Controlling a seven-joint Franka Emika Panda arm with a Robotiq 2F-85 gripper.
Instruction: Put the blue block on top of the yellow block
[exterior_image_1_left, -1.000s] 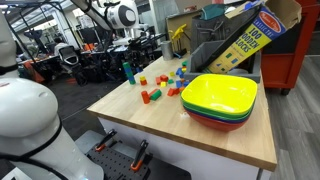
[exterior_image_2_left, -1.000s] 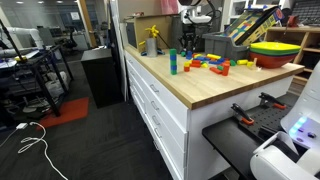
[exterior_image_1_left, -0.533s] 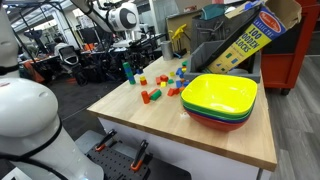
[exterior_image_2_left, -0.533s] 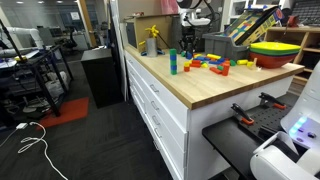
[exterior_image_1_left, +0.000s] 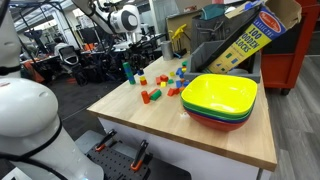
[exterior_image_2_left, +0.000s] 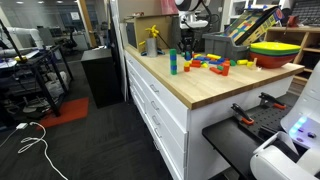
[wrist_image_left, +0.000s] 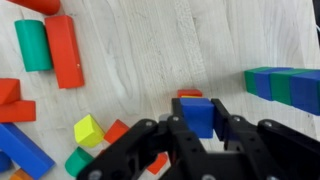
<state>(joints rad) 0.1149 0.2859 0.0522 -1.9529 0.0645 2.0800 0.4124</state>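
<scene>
The end effector (wrist_image_left: 198, 128) is closed on the blue block (wrist_image_left: 197, 110). The yellow block (wrist_image_left: 88, 130) lies below it on a red block.

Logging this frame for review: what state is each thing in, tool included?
tool: shut on the blue block
blue block: gripped, not on the yellow block
yellow block: free, nothing on top
green cylinder: lying on its side
bowls: stacked, upright
</scene>
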